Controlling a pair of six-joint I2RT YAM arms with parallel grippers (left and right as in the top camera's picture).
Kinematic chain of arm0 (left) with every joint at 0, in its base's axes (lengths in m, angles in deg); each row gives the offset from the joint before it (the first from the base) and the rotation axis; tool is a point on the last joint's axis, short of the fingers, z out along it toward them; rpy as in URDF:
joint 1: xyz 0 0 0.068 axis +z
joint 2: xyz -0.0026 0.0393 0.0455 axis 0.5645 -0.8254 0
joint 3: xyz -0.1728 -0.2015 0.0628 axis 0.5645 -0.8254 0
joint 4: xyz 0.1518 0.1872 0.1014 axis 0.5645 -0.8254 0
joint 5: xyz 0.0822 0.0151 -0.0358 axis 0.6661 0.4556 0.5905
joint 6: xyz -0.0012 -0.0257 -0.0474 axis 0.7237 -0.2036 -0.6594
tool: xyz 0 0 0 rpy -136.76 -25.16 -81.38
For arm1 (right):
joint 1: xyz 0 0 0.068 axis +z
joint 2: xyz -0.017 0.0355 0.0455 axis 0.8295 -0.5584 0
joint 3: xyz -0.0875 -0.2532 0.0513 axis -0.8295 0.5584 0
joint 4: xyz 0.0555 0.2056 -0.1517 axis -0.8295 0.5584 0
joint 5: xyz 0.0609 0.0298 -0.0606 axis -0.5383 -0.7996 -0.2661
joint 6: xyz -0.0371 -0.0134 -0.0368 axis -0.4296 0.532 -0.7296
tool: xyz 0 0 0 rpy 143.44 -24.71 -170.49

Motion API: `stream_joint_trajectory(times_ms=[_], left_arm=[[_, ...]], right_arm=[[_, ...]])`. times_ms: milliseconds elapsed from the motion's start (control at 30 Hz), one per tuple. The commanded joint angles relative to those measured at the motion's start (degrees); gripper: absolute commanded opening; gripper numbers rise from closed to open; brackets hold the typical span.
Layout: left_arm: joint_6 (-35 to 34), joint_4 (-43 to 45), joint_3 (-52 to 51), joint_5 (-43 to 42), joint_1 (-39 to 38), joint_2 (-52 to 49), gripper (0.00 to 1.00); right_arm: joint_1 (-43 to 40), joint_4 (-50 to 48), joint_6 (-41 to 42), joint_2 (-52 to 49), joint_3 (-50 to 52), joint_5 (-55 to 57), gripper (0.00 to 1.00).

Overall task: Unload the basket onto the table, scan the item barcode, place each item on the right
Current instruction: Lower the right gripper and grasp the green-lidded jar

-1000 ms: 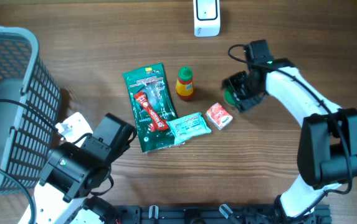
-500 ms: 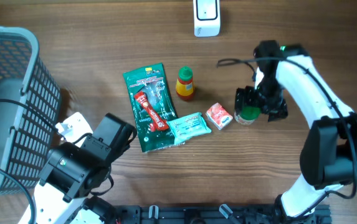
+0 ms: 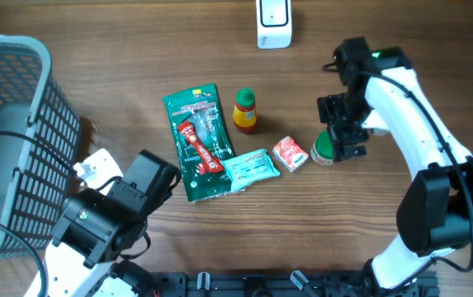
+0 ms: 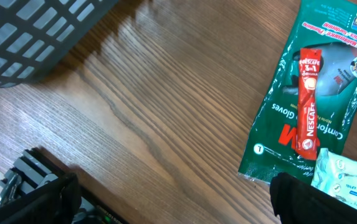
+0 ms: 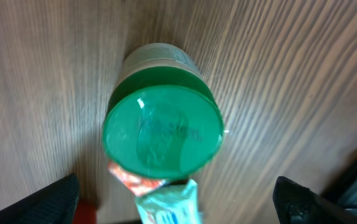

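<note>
A small jar with a green lid [image 3: 324,149] stands upright on the wooden table, just right of a small red box [image 3: 290,153]. My right gripper [image 3: 342,130] hovers right above the jar, open, and holds nothing. In the right wrist view the green lid [image 5: 162,130] fills the middle, with my right gripper [image 5: 178,202] spread wide on both sides of it. A white scanner [image 3: 273,23] stands at the table's far edge. My left gripper [image 3: 155,176] is open and empty near the front left, and its wrist view shows it [image 4: 175,202] over bare wood.
A green glove pack [image 3: 199,140] with a red Nescafe sachet [image 3: 201,147] on it lies mid-table. Beside it are an orange sauce bottle [image 3: 245,110] and a pale blue tissue pack [image 3: 251,167]. A dark mesh basket [image 3: 21,99] fills the left side.
My right gripper carried the green-lidded jar right and toward the front, set it down beside the red box, opened and let go. The left arm has not moved.
</note>
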Motion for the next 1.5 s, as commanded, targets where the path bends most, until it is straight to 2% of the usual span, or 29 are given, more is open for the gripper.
stream_joint_trajectory(times_ms=[0,100,133,167,333,367,467,533,600,633,700,767,833,900,967,1000,1100,1167,1333,1467], left_arm=[[0.07,-0.11,0.22,0.37,0.35,0.24,1.0],[0.07,-0.09,0.22,0.37,0.35,0.24,1.0],[0.07,-0.11,0.22,0.37,0.35,0.24,1.0],[0.07,-0.11,0.22,0.37,0.35,0.24,1.0],[0.07,-0.11,0.22,0.35,0.35,0.24,1.0],[0.07,-0.11,0.22,0.37,0.35,0.24,1.0],[0.07,-0.09,0.22,0.37,0.35,0.24,1.0],[0.07,-0.11,0.22,0.37,0.35,0.24,1.0],[0.07,-0.09,0.22,0.37,0.35,0.24,1.0],[0.07,-0.09,0.22,0.37,0.35,0.24,1.0],[0.07,-0.11,0.22,0.37,0.35,0.24,1.0],[0.07,-0.11,0.22,0.37,0.35,0.24,1.0],[0.07,-0.11,0.22,0.37,0.35,0.24,1.0],[0.07,-0.09,0.22,0.37,0.35,0.24,1.0],[0.07,-0.11,0.22,0.37,0.35,0.24,1.0],[0.07,-0.11,0.22,0.37,0.35,0.24,1.0],[0.07,-0.11,0.22,0.37,0.35,0.24,1.0],[0.07,-0.11,0.22,0.37,0.35,0.24,1.0],[0.07,-0.11,0.22,0.35,0.35,0.24,1.0],[0.07,-0.11,0.22,0.37,0.35,0.24,1.0]], right_arm=[[0.35,-5.33,9.16,0.63,5.64,1.77,1.0],[0.35,-9.46,8.5,0.55,8.35,3.98,0.99],[0.35,-9.51,8.5,0.55,8.92,4.96,0.93],[0.35,-8.98,7.76,0.55,9.42,6.14,0.82],[0.35,-9.79,-1.6,0.52,9.79,7.04,0.63],[0.35,-10.49,-5.7,0.52,9.79,7.23,0.58],[0.31,-13.11,-35.01,0.55,9.42,7.15,0.57],[0.28,-11.19,-52.04,0.55,8.2,6.99,0.57],[0.31,-7.89,-62.51,0.57,6.47,6.99,0.59],[0.31,-7.13,-65.88,0.57,5.84,6.99,0.62],[0.31,-6.86,-72.13,0.57,4.79,6.99,0.74],[0.31,-6.19,-75.52,0.57,3.41,6.93,0.78],[0.31,-3.63,-75.52,0.57,0.44,5.64,0.82],[0.31,0.44,-75.1,0.57,-4.37,3.69,0.98],[0.28,3.48,-69.53,0.57,-7.63,2.12,1.0],[0.28,4.72,-64.0,0.57,-8.74,1.44,1.0],[0.31,5.64,-39.93,0.52,-8.24,2.49,1.0],[0.31,5.22,-31.76,0.52,-7.43,4.04,1.0],[0.31,1.4,-30.18,0.52,-3.45,5.77,1.0],[-0.07,-6.47,-29.88,0.52,5.22,5.88,1.0]])
